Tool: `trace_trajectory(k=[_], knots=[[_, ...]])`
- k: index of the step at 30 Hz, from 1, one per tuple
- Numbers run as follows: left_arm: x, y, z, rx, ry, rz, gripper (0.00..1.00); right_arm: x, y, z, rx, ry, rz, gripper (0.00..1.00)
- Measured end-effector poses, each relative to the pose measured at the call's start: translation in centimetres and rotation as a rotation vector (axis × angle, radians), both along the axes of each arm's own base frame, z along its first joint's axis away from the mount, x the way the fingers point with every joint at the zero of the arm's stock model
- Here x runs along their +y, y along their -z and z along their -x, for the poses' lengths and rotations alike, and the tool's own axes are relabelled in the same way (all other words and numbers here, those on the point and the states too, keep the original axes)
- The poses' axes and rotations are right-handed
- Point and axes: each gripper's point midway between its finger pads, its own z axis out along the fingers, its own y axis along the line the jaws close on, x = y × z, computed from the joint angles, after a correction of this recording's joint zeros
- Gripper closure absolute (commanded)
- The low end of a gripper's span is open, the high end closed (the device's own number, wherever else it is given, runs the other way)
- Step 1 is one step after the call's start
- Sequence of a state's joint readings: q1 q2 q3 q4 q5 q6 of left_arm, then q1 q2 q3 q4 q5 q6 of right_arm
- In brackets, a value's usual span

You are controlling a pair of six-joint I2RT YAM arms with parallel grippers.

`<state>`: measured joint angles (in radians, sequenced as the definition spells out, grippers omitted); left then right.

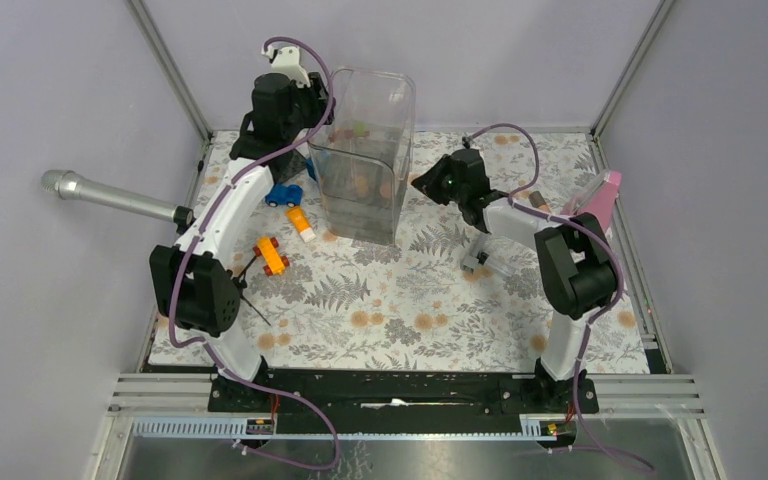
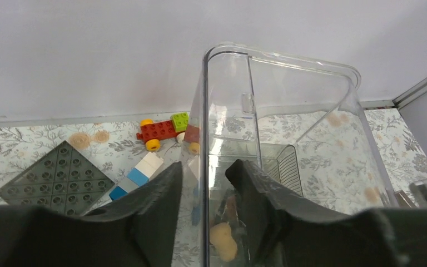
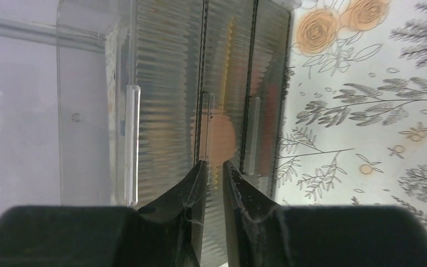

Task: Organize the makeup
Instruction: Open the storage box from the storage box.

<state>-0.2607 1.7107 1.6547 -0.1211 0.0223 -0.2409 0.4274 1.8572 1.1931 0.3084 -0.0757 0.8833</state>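
Observation:
A tall clear organizer box (image 1: pixel 362 150) stands at the back middle of the table. My left gripper (image 2: pixel 205 165) is open, one finger on each side of the box's left wall (image 2: pixel 204 111), not pressing it. A tan makeup piece (image 2: pixel 225 240) lies inside at the bottom. My right gripper (image 3: pixel 214 163) is at the box's ribbed drawer front (image 3: pixel 167 83), its jaws nearly together on the lower end of a clear drawer handle (image 3: pixel 207 125). A coral round disc (image 3: pixel 225 136) shows blurred through the ribs. A pink makeup item (image 1: pixel 600 195) and a small grey one (image 1: pixel 480 262) lie beside the right arm.
A silver microphone (image 1: pixel 110 195) pokes in from the left. A blue toy car (image 1: pixel 282 195), an orange block (image 1: pixel 302 222) and an orange car (image 1: pixel 271 256) lie left of the box. Near the left arm sit a grey baseplate (image 2: pixel 55 178), a red toy car (image 2: pixel 158 130) and blue-white bricks (image 2: pixel 139 175).

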Motion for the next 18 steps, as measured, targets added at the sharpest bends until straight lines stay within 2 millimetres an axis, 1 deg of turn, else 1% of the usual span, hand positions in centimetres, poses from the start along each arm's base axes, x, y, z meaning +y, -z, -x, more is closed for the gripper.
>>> trace_trajectory(k=[4, 7, 13, 16, 18], knots=[[0.1, 0.0, 0.4, 0.002, 0.006, 0.011, 0.49, 0.7, 1.2, -0.6, 0.026, -0.011, -0.057, 0.8], [0.0, 0.0, 1.1, 0.006, 0.024, 0.03, 0.49, 1.1, 1.5, -1.1, 0.031, -0.019, -0.095, 0.8], [0.2, 0.1, 1.5, 0.022, 0.055, 0.085, 0.49, 2.3, 0.9, -1.7, 0.016, -0.046, -0.173, 0.81], [0.3, 0.1, 1.5, 0.027, 0.064, 0.103, 0.45, 2.4, 0.4, -2.1, 0.0, -0.052, -0.212, 0.8], [0.4, 0.2, 1.5, 0.03, 0.066, 0.111, 0.44, 2.4, 0.0, -2.4, -0.012, -0.054, -0.235, 0.8]])
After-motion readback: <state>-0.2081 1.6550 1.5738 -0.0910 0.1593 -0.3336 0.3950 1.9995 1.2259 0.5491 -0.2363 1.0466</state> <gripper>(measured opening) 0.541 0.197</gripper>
